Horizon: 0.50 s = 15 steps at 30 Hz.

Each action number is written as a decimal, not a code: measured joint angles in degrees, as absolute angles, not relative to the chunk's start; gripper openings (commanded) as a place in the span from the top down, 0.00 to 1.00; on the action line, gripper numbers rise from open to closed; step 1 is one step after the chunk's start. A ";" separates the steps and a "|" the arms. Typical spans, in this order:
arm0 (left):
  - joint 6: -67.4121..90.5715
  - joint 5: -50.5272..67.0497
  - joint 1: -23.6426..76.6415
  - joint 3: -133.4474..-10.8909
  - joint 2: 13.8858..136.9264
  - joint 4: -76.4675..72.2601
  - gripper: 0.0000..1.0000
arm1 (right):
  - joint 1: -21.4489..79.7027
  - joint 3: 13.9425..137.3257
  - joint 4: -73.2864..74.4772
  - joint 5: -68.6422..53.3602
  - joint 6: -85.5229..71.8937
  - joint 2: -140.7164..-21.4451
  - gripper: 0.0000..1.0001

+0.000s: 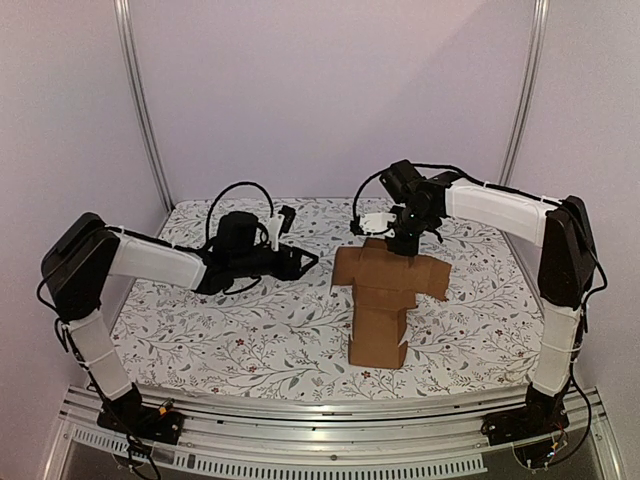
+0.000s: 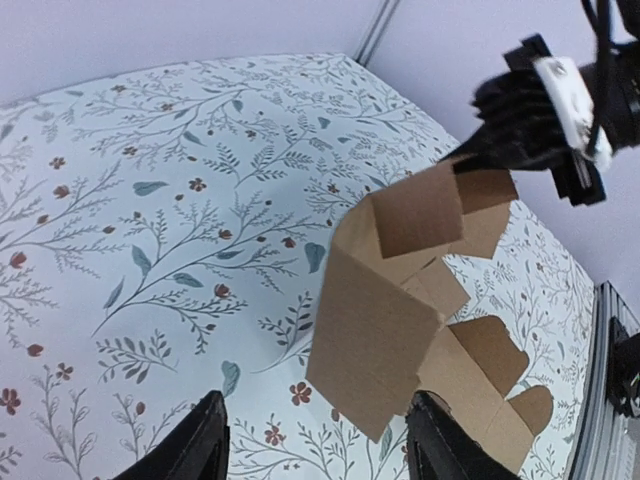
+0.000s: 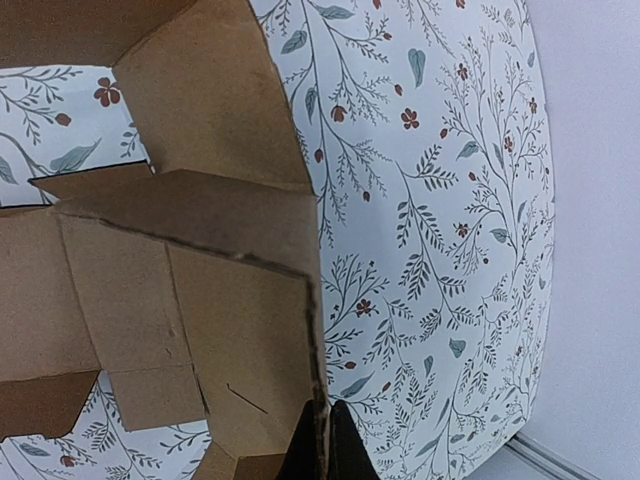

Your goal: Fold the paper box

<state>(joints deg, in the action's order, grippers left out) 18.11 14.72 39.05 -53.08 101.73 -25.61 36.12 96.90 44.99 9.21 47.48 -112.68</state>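
R gripper [image 1: 402,240] pinching part-folded paper box [image 1: 383,300] by far flap, nearer floral cloth [image 1: 200,330] right edge, L gripper [image 1: 303,262] spread, apart

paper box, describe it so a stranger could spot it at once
On the floral tablecloth, look right of centre, at the tip of the right gripper. The paper box is the only plain brown cardboard there, a part-folded sheet with flaps sticking out.

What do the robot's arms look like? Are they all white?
Not all white. The left arm and right arm have smooth white tube sections with chunky black joints. Thin black cables loop near their black jaws.
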 measured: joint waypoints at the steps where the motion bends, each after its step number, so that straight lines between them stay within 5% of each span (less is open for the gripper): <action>1: 19.22 14.50 37.67 -53.15 102.21 -25.63 0.44 | 36.12 96.90 44.99 9.17 47.48 -112.68 1.00; 15: 22.85 22.13 36.12 -64.99 118.17 -22.00 0.41 | 39.48 87.46 38.68 13.54 49.01 -110.65 1.00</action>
<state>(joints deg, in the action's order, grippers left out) 22.85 22.13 36.12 -64.99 118.17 -22.00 39.48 87.46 38.68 13.54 49.01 -110.65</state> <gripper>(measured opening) 0.582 0.013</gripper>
